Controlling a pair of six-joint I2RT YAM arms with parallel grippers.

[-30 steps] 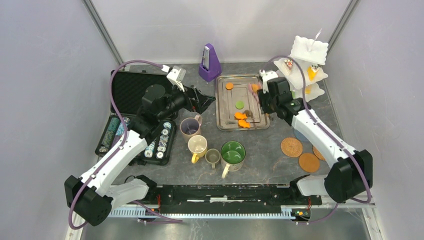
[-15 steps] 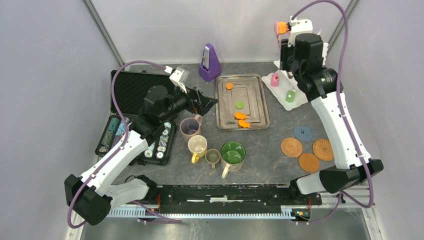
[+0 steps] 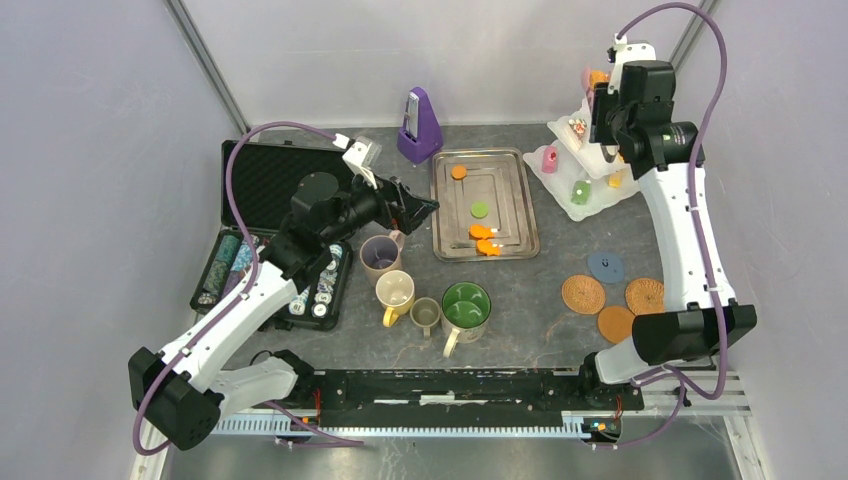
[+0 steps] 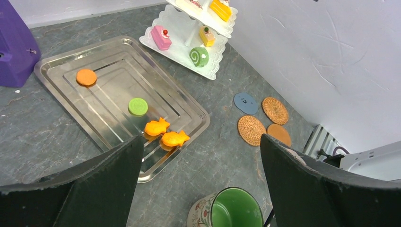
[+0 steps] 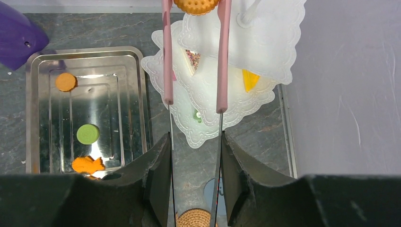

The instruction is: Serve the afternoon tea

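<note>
My right gripper (image 5: 195, 139) is shut on pink tongs (image 5: 166, 56), and the tong tips pinch a round orange pastry (image 5: 195, 4). It hangs high at the left edge of the top tier of the white stand (image 5: 265, 42), also visible from above (image 3: 590, 195). On the steel tray (image 3: 443, 250) lie an orange disc (image 3: 458, 172), a green disc (image 3: 479, 209) and two orange fish (image 3: 486, 240). My left gripper (image 3: 415, 205) is open and empty above the mauve mug (image 3: 380, 255). The yellow (image 3: 394, 292), olive (image 3: 426, 315) and big green (image 3: 465, 305) mugs stand in front of it.
Cork coasters (image 3: 583, 293) and a blue disc (image 3: 605, 266) lie at the right front. A purple metronome (image 3: 419, 125) stands behind the tray. An open black case (image 3: 260, 180) with poker chips (image 3: 320, 285) fills the left side. Walls close in on both sides.
My right arm rose from the tray with the tongs and the orange pastry, then moved right to the stand's top tier. The left arm has barely shifted.
</note>
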